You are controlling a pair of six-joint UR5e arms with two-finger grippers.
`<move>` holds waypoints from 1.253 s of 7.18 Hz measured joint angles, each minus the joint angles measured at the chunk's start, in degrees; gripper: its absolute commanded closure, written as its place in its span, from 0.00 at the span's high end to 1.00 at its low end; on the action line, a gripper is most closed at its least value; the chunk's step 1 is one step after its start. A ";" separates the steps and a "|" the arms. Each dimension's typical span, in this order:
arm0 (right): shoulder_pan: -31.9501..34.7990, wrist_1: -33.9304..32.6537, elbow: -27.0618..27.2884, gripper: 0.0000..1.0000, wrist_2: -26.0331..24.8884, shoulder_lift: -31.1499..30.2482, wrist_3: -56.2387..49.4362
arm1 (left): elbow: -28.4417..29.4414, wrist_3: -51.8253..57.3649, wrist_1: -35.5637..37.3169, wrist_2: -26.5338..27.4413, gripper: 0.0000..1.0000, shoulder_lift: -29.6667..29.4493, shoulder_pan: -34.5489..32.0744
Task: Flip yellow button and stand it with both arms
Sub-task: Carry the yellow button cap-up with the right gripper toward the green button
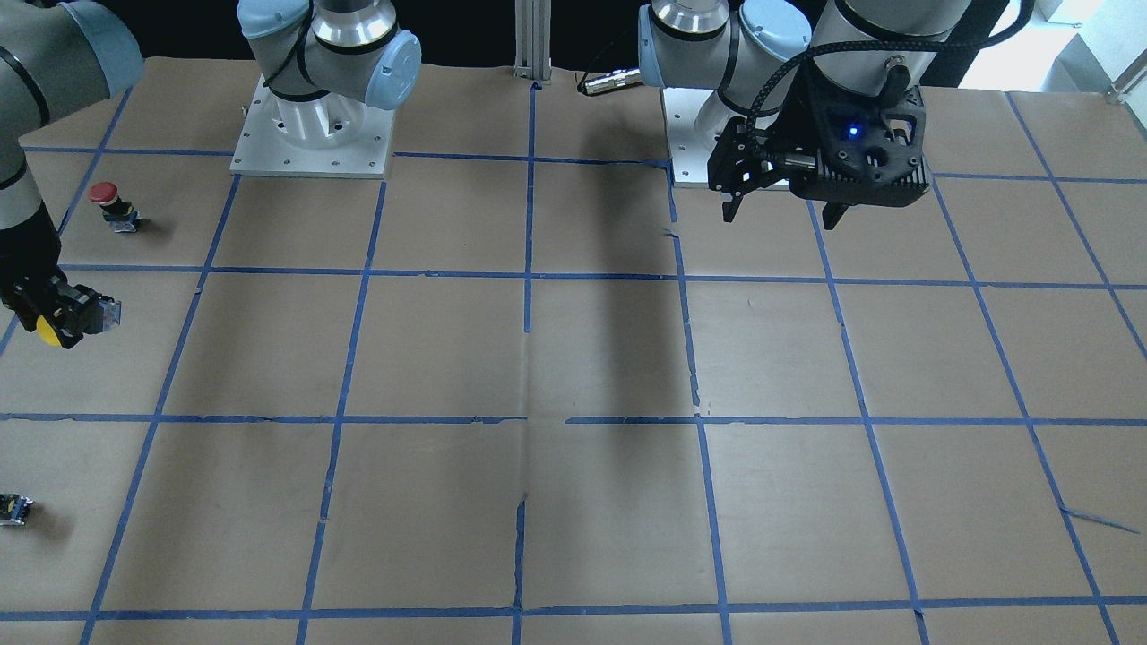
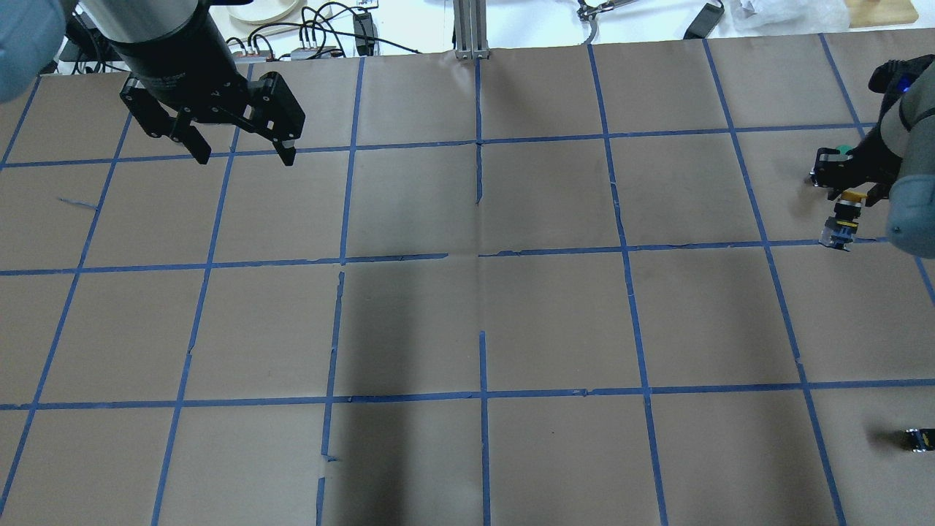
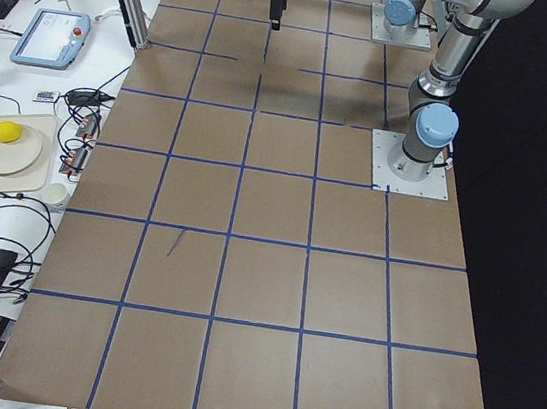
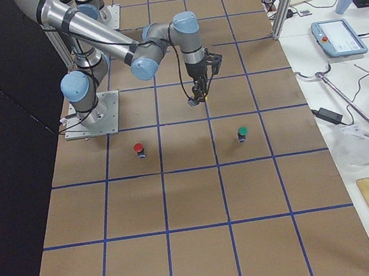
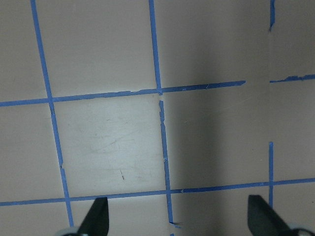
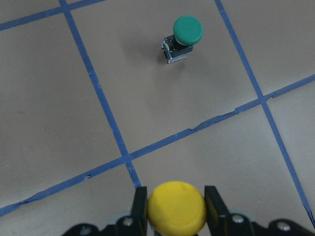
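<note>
The yellow button (image 6: 176,209) sits between the fingers of my right gripper (image 6: 175,195), which is shut on it just below the yellow cap. In the front-facing view this gripper (image 1: 56,313) holds the button (image 1: 51,331) above the table at the far left, with the clear-grey block (image 1: 108,312) sticking out sideways. In the overhead view the button (image 2: 841,219) hangs off the right gripper (image 2: 847,191) at the right edge. My left gripper (image 2: 241,155) is open and empty, high over the far left squares; its fingertips (image 5: 98,216) show over bare paper.
A red-capped button (image 1: 106,204) stands near the right arm's base. A green-capped button (image 6: 186,34) stands beyond the right gripper. The tiny black block (image 2: 920,438) at the overhead view's near right edge is the red-capped button's base. The brown paper table (image 2: 475,321) carries a blue tape grid.
</note>
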 measured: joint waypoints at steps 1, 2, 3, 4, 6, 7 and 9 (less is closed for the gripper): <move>-0.22 -3.52 0.57 0.10 -2.91 1.36 1.45 | 0.00 0.00 0.00 0.00 1.00 0.00 -0.02; -0.31 -6.50 1.19 0.10 -5.43 2.49 3.48 | 0.00 0.00 0.00 0.00 1.00 0.00 -0.01; -0.34 -8.34 2.10 0.10 -7.78 3.12 6.46 | 0.00 0.00 0.00 0.02 1.00 0.01 0.00; -0.35 -9.71 3.31 0.10 -10.42 3.47 10.65 | 0.00 0.00 0.00 0.06 1.00 0.03 -0.01; -0.21 -12.40 5.49 0.10 -14.99 3.85 16.10 | 0.00 0.00 0.00 0.07 1.00 0.08 -0.03; -0.12 -13.16 5.95 0.08 -15.87 3.85 16.78 | 0.00 0.00 0.00 0.05 1.00 0.09 -0.03; 0.11 -15.76 6.46 0.08 -16.31 3.87 16.50 | -0.01 0.03 0.00 0.08 1.00 0.09 -0.02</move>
